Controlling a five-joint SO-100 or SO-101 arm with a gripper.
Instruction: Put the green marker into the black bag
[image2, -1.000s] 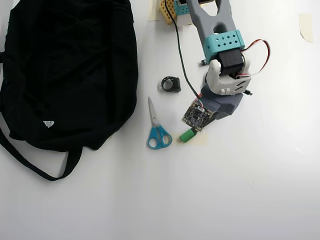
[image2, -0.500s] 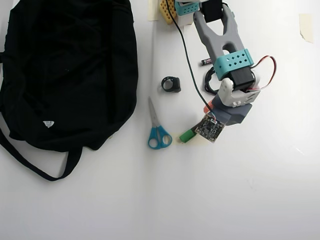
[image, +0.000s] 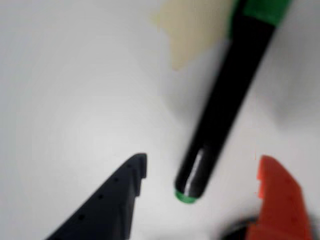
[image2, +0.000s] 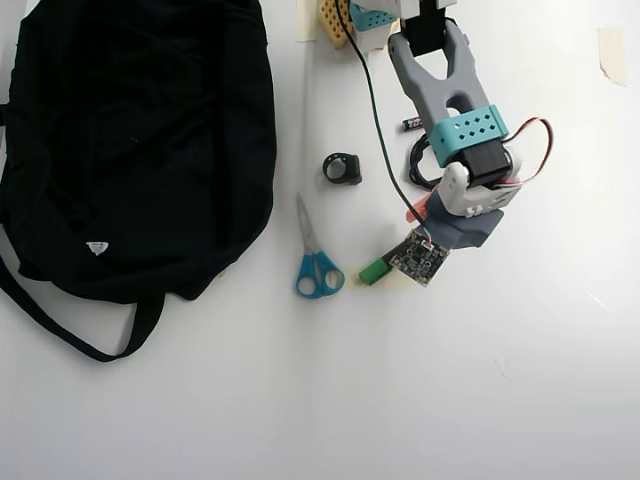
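At the left of the overhead view lies the black bag (image2: 135, 140) on the white table (image2: 480, 400). Just right of the blue scissors (image2: 316, 262), the green marker (image2: 373, 270) lies under the arm. The gripper (image: 200, 187) is spread open around the marker's small green end, not touching.
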